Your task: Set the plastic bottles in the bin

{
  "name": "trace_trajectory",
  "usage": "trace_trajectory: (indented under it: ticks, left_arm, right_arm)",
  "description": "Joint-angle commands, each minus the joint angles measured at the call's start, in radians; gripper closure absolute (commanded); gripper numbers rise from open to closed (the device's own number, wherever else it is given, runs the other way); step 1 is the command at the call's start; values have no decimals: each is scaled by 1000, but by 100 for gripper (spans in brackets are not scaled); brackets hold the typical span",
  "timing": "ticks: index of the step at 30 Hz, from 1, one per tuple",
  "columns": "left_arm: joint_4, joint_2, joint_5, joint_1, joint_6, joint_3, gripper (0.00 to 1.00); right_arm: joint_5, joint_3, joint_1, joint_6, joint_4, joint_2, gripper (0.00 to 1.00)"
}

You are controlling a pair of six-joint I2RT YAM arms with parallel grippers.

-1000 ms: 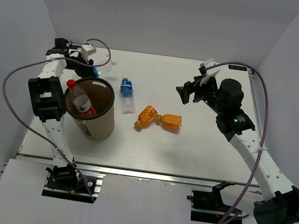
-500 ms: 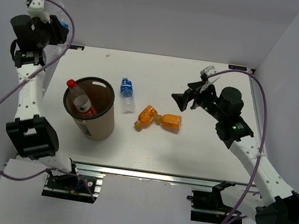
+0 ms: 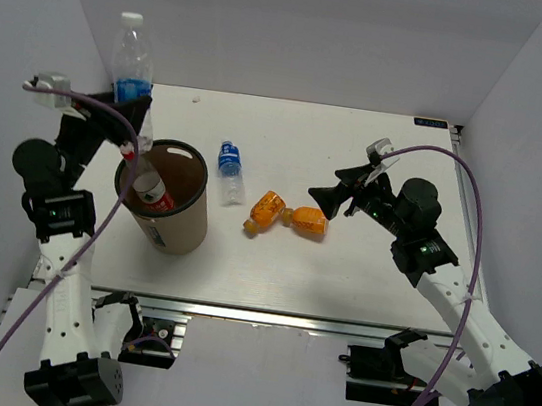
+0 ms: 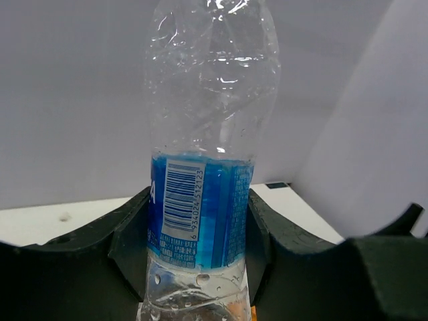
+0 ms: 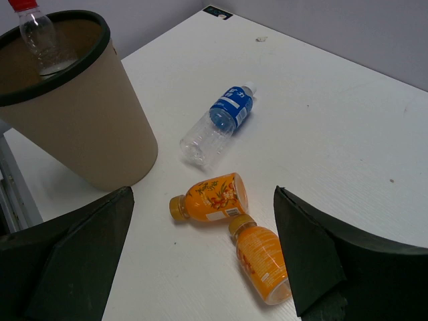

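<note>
Above the white worktop (image 3: 374, 258), the left hand (image 3: 134, 103) has lifted its clamped blue-label bottle (image 3: 134, 52) toward the bin (image 3: 183, 226); the right hand (image 3: 344, 185) gapes wide.

One bottle (image 3: 149, 186) inside bin (image 3: 171, 232); second bottle (image 3: 229, 170) lying right of it; stubby pair (image 3: 309, 221) further right; third bottle (image 3: 133, 68) aloft, bin's left.

You are looking at a clear plastic bottle with a blue label (image 4: 200, 214), and its white barcode panel is showing the digits 6 934024 512123 running sideways. The small white print under it is coming out too blurred to read. The label on the stubby orange plastic bottle nearer the bin (image 5: 212, 198) is not showing you any legible words either.
</note>
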Motion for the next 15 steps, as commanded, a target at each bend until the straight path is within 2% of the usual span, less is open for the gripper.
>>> trace_trajectory:
  ticks: [1, 7, 11, 15]
  left_arm:
    - [172, -68, 41, -14, -128, -170, 67]
    - [235, -156, -4, -86, -71, -339, 67]
    - [455, -177, -22, -150, -122, -488, 66]
    - [519, -187, -48, -230, -113, -574, 61]
  right_arm:
    - [-13, -10, -5, 22, 67, -25, 11]
    - [-24, -12, -4, 11, 59, -2, 11]
    - [-19, -9, -4, 5, 44, 12, 11]
    - [-4, -4, -4, 2, 41, 26, 11]
